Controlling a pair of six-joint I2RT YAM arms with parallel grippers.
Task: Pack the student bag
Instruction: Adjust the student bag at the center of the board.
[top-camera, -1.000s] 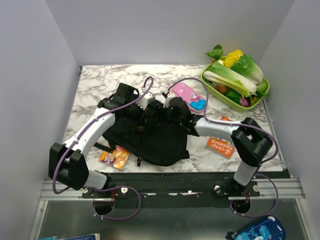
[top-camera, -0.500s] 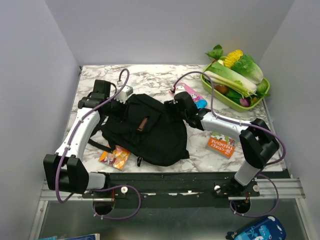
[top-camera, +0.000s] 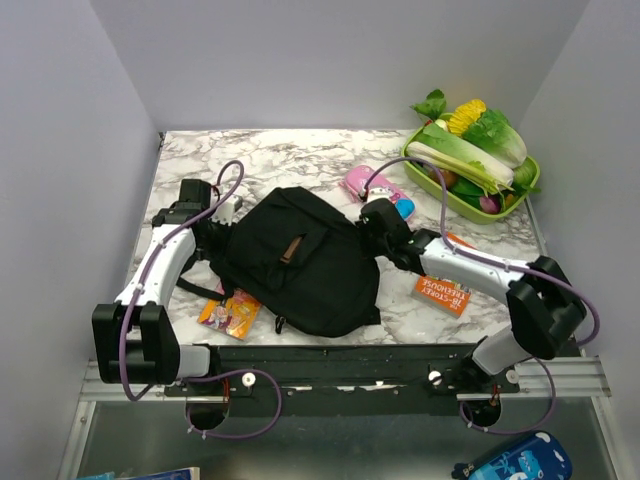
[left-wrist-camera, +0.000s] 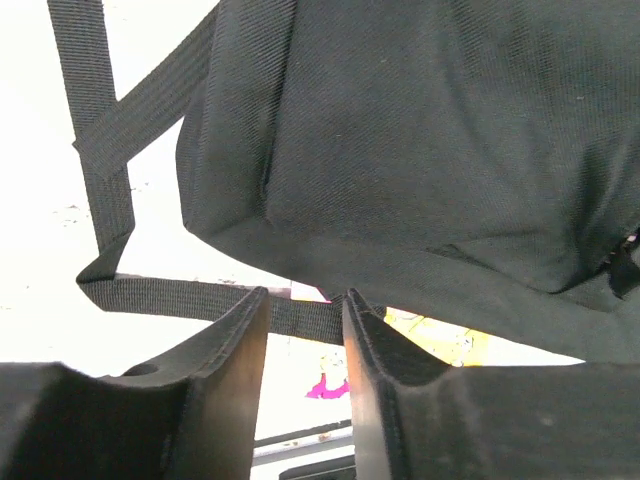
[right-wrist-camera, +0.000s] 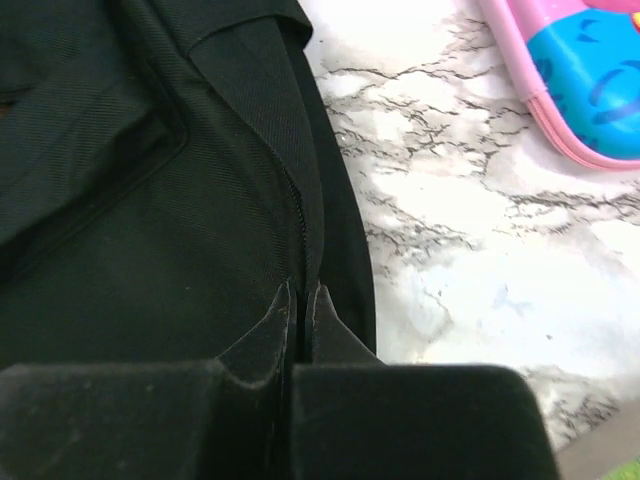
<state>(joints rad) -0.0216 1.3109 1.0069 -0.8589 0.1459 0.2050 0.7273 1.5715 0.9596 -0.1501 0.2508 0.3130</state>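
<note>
The student bag (top-camera: 300, 265), a black fabric backpack, lies flat in the middle of the marble table. My left gripper (top-camera: 215, 232) sits at its left edge. In the left wrist view that gripper (left-wrist-camera: 305, 300) is open, with a black strap (left-wrist-camera: 150, 296) running across just beyond its tips and the bag (left-wrist-camera: 430, 150) behind. My right gripper (top-camera: 375, 225) is at the bag's right edge. The right wrist view shows this gripper (right-wrist-camera: 302, 295) shut, its tips pressed together on the zipper seam of the bag (right-wrist-camera: 120, 200).
A pink and blue pencil case (top-camera: 378, 190) lies behind the right gripper. An orange book (top-camera: 443, 288) lies under the right forearm. A colourful book (top-camera: 230, 315) pokes out at the bag's front left. A green tray (top-camera: 455, 205) of vegetables stands at the back right.
The bag has been laid out flat. My left arm swung out to the bag's left side and its gripper opened. My right gripper opened wide, then shut at the bag's right edge.
</note>
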